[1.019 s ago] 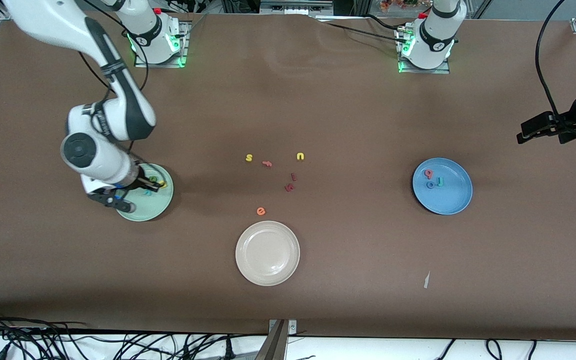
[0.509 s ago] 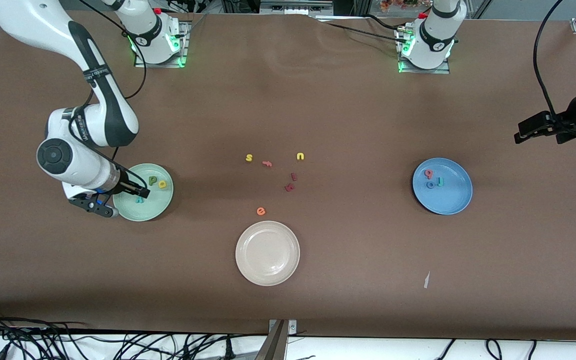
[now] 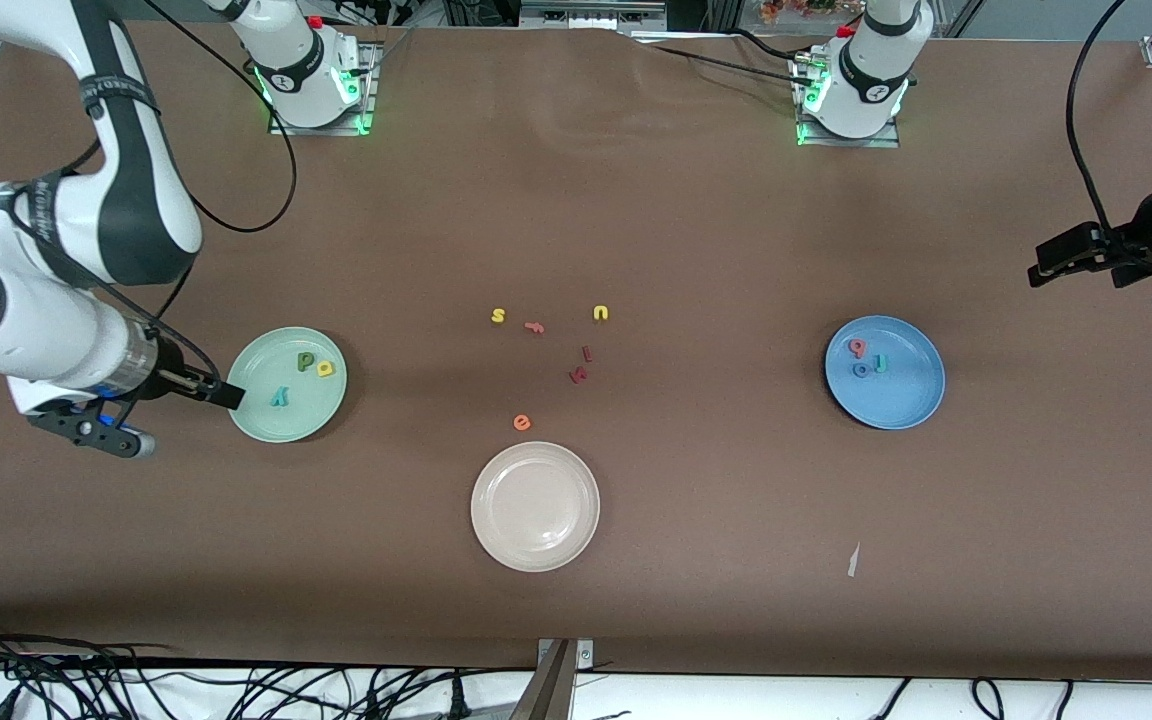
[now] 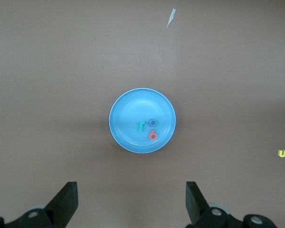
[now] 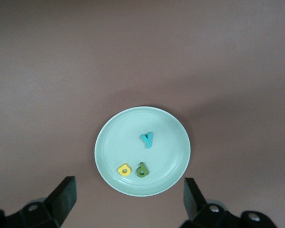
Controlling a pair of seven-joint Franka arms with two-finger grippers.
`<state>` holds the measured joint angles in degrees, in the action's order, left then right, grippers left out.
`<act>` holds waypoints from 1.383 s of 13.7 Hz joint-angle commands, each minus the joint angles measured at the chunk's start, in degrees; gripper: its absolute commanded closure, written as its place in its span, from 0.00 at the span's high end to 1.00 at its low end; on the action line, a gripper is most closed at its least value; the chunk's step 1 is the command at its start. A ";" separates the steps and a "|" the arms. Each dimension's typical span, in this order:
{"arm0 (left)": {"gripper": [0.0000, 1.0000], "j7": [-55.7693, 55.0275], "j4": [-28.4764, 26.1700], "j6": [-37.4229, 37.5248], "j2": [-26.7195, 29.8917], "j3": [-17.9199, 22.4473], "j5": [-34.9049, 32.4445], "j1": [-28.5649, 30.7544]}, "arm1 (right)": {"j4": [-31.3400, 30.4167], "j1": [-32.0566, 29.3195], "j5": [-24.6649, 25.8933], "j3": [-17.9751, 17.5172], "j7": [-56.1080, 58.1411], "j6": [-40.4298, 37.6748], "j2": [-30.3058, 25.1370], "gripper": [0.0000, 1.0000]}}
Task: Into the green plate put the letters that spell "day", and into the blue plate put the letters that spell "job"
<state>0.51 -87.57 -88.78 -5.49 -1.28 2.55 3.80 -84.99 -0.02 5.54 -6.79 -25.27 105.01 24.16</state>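
Three foam letters, a dark green d (image 5: 141, 169), yellow a (image 5: 124, 170) and teal y (image 5: 147, 139), lie in the green plate (image 5: 175, 142); j (image 4: 142, 126), o (image 4: 153, 122) and b (image 4: 153, 135) lie in the blue plate (image 4: 128, 109). The right gripper (image 3: 219, 391), jaws apart and empty, hangs over the green plate's rim; the waiting left gripper (image 4: 131, 199), also spread, hangs high above the table with the blue plate below its camera. The letters look light, soft and thin, best pinched across their edges. From the front the left gripper's fingers are hard to make out.

A wide brown matte tabletop (image 3: 636, 220) fills nearly the whole front view under even overhead light. Along its edge nearest the camera runs a pale strip where tangled black cables (image 3: 186, 685) lie beside a metal bracket (image 3: 558, 680).
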 commanded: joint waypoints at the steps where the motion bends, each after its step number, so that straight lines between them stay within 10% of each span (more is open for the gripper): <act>1: 1.00 -0.07 -0.93 0.19 1.00 -0.04 0.88 -0.10 | 5.96 -0.33 -0.18 -0.41 5.56 -4.54 0.80 1.00; 12: 1.00 -0.07 -1.11 0.28 0.92 -0.04 0.88 -0.37 | 14.76 -0.33 -0.36 -0.68 16.38 -16.57 -1.38 1.00; 19: 1.00 -0.07 -1.20 0.28 0.92 -0.04 0.88 -0.37 | 3.20 -0.24 -3.17 0.11 20.44 -21.61 -15.78 1.00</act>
<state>0.51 -88.02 -88.70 -5.49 -1.52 2.55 3.68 -73.07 -0.04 3.66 -6.99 -5.89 82.57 15.27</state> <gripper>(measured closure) 0.000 0.000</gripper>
